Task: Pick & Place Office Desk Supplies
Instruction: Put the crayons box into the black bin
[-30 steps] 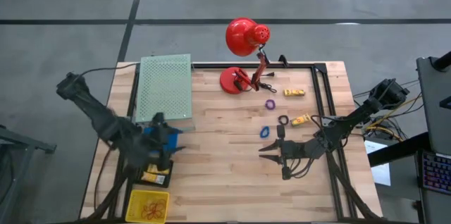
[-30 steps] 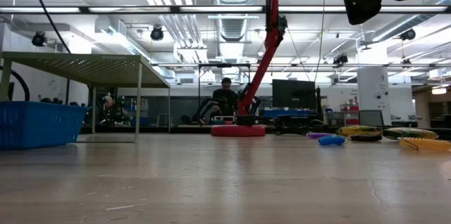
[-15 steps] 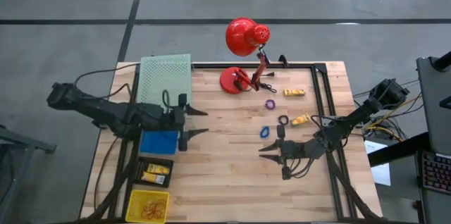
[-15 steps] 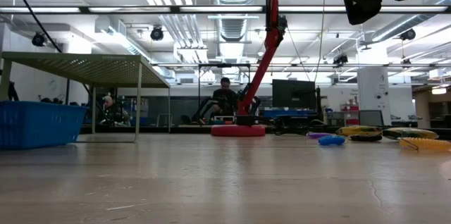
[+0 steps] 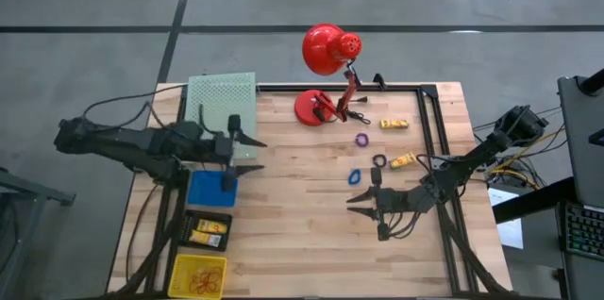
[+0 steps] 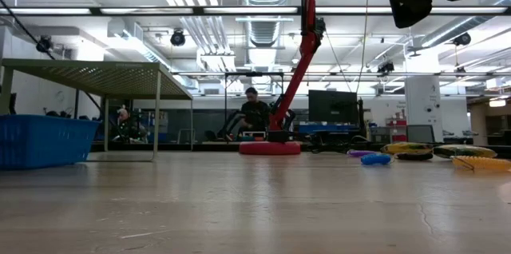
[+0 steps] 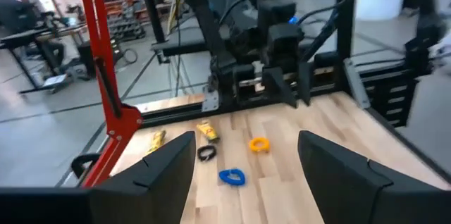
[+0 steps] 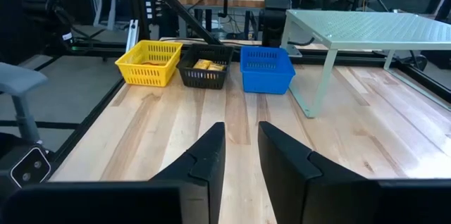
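The office desk supplies lie at the table's right: a purple ring (image 5: pixel 361 139), a black ring (image 5: pixel 379 160), a blue ring (image 5: pixel 355 175), two yellow pieces (image 5: pixel 394 124) (image 5: pixel 404 160), and an orange ring (image 7: pixel 258 144) beneath my right gripper. My right gripper (image 5: pixel 357 204) hovers just near of them, pointing toward the table's left; its fingers stand a narrow gap apart around nothing (image 8: pixel 241 129). My left gripper (image 5: pixel 257 155) hangs wide open above the blue bin's far corner, pointing right (image 7: pixel 246 137).
A blue bin (image 5: pixel 212 189), a black bin (image 5: pixel 208 229) with yellow pieces and a yellow bin (image 5: pixel 198 275) stand in a row at the near left. A green perforated shelf (image 5: pixel 223 116) stands at the far left. A red desk lamp (image 5: pixel 326 50) has its base (image 5: pixel 314 107) at the far middle.
My left gripper has swung from above the blue and black bins toward the far edge. It has tipped up from slanting down to roughly level, facing the table's right, and has stayed open. My right arm has kept still.
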Controlling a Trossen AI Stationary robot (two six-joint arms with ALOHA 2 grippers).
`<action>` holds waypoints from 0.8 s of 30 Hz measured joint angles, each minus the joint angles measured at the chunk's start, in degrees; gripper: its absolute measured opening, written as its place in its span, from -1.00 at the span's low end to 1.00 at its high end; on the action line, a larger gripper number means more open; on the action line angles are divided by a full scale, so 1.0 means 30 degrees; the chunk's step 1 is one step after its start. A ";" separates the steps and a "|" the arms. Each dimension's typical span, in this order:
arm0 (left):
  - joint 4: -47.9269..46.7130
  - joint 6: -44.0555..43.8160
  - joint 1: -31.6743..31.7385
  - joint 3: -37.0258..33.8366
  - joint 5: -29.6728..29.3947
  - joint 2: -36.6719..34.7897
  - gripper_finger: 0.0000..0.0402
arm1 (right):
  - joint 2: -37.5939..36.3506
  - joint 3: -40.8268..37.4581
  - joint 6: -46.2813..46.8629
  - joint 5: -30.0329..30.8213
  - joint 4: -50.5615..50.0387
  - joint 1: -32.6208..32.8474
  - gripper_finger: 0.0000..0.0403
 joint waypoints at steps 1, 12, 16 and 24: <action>-0.0227 -0.0002 0.0101 -0.0161 0.0340 -0.0448 0.28 | -0.0003 0.0000 0.0000 0.0000 0.0002 0.0004 -0.57; -0.4933 0.0142 0.0104 -0.0350 0.0052 -0.5635 0.28 | 0.0002 0.0000 0.0000 0.0000 0.0009 0.0004 -0.63; -0.5330 0.0147 0.0118 -0.0386 -0.0149 -0.6515 0.27 | -0.0005 0.0000 0.0000 0.0000 0.0005 0.0004 -0.66; -0.5759 -0.0057 0.0111 -0.0401 -0.0135 -0.6814 0.28 | 0.0002 0.0146 0.0790 -0.0007 0.0006 -0.0054 -0.64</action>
